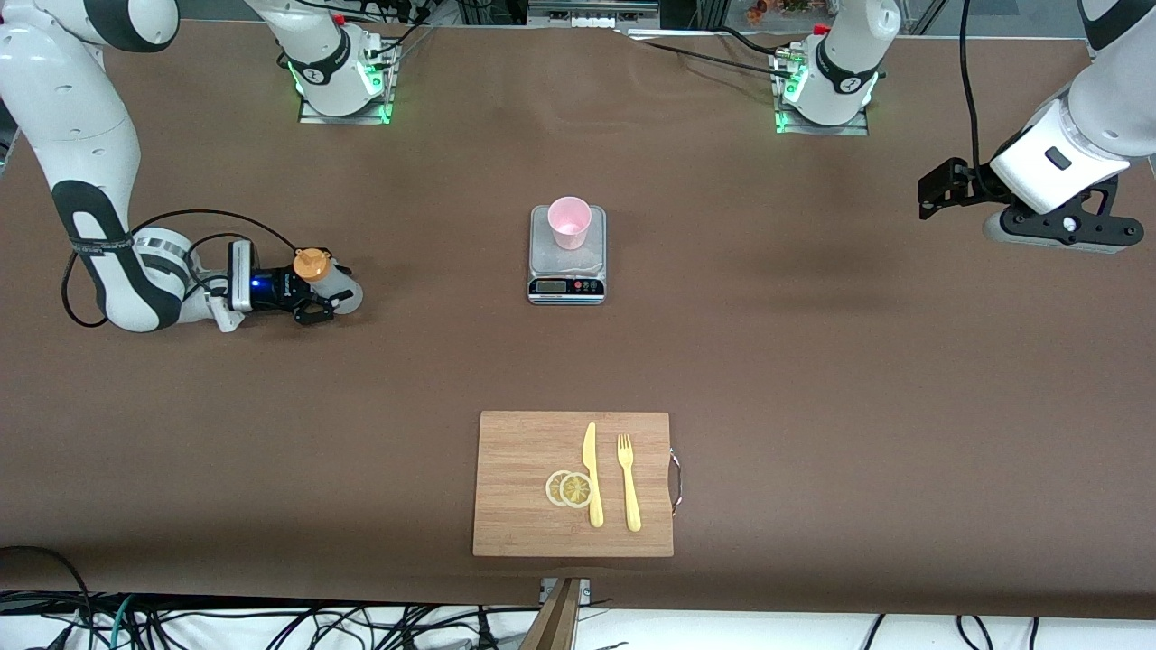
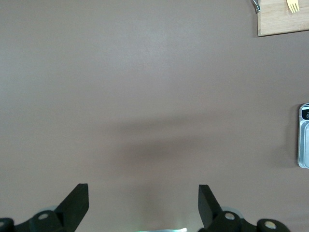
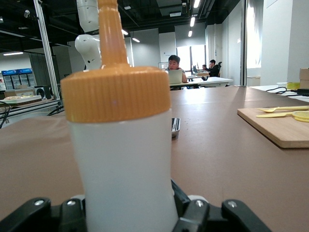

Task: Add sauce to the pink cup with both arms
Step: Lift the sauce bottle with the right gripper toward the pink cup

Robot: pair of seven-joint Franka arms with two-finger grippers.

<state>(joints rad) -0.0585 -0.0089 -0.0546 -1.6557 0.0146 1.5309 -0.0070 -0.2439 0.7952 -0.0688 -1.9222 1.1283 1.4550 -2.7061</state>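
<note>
The sauce bottle [image 1: 336,289], whitish with an orange nozzle cap, stands upright on the table toward the right arm's end. My right gripper [image 1: 327,294] reaches in level with the table and is closing on the bottle's body. In the right wrist view the sauce bottle [image 3: 125,159] fills the space between the right gripper's [image 3: 128,215] fingers. The pink cup [image 1: 570,221] stands upright on a small kitchen scale [image 1: 566,271] at the table's middle. My left gripper [image 1: 935,191] waits open in the air over the left arm's end of the table, and the left gripper [image 2: 143,193] holds nothing.
A wooden cutting board [image 1: 515,451] lies nearer the front camera than the scale, carrying a yellow knife [image 1: 592,474], a yellow fork [image 1: 628,483] and two lemon slices [image 1: 569,488]. The scale's edge [image 2: 304,137] and the board's corner [image 2: 280,21] show in the left wrist view.
</note>
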